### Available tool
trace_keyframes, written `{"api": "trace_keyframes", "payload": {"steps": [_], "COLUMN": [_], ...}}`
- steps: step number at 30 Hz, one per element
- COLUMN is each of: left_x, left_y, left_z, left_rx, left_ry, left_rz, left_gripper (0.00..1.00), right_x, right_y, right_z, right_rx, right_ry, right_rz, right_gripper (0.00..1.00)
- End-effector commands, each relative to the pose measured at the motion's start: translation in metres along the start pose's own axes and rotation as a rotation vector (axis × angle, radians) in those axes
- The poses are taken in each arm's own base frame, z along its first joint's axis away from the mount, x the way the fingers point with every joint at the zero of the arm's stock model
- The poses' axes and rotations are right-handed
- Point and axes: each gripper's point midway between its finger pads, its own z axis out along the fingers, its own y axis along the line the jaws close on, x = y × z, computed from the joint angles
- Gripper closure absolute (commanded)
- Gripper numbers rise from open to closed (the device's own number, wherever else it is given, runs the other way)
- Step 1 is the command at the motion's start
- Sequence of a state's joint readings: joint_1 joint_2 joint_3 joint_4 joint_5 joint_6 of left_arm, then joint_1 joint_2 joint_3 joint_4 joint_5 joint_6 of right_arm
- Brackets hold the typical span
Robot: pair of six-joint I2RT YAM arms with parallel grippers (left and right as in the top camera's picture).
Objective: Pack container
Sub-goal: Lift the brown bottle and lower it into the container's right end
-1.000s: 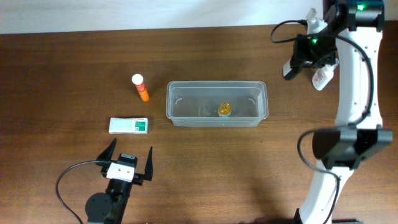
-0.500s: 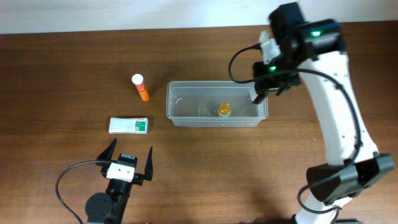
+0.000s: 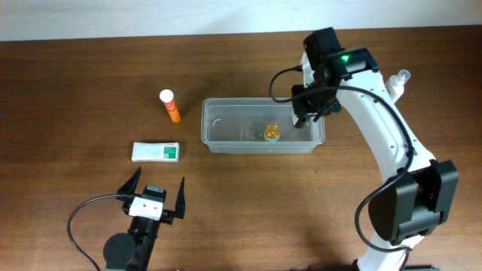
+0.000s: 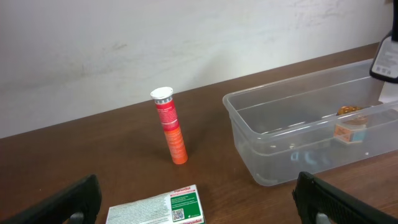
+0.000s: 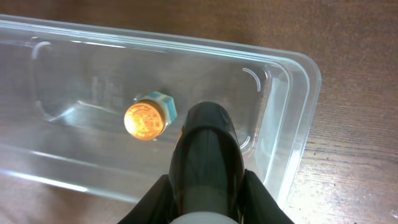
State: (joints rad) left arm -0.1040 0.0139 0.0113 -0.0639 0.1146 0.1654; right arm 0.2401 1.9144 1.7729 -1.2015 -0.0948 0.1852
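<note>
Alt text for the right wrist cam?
The right claw, shut on a dark rounded item, hangs over one end of the clear container on a wooden table. A small gold-lidded jar sits inside.

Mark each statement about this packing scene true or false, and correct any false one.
1. The orange tube stands upright outside the container. True.
2. The container is empty. False: a gold-lidded jar sits inside it.
3. The left gripper holds the white-and-green box. False: it is open and empty, and the box lies apart from it on the table.
4. The right gripper is over the container's right end, shut on a dark-topped item. True.
</note>
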Motion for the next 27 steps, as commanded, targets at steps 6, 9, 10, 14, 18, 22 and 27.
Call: {"api": "trace_keyframes", "payload": {"steps": [6,9,10,14,18,22,27], "left_x": [0.001,0.001,0.001,0.001,0.001,0.001,0.001], "left_y": [0.002,0.002,0.002,0.002,0.002,0.002,0.002], "left_z": [0.000,0.000,0.000,0.000,0.000,0.000,0.000], "left_rx": [-0.012,-0.012,-0.012,-0.012,-0.012,-0.012,-0.012], "left_ry": [0.002,0.002,0.002,0.002,0.002,0.002,0.002], "left_rz": [0.016,0.016,0.016,0.016,0.016,0.016,0.016], "left_gripper": [0.01,0.01,0.01,0.01,0.01,0.01,0.00], "right_x": [-0.007,-0.006,-0.006,-0.002,0.001,0.002,0.000], "right_y": [-0.009,-0.016,-0.018,-0.025,-0.026,-0.027,-0.027], "right_z": [0.022,0.032,0.037,0.053,0.067,0.073,0.073], "right_rx": [0.049,0.085,0.096,0.127,0.133,0.135,0.134], "right_ry": [-0.014,0.005,0.015,0.053,0.083,0.094,0.087], "right_rz": [0.014,0.016,0.016,0.017,0.018,0.019,0.018], "right_gripper": [0.74,0.69,0.68,0.69,0.68,0.69,0.69]}}
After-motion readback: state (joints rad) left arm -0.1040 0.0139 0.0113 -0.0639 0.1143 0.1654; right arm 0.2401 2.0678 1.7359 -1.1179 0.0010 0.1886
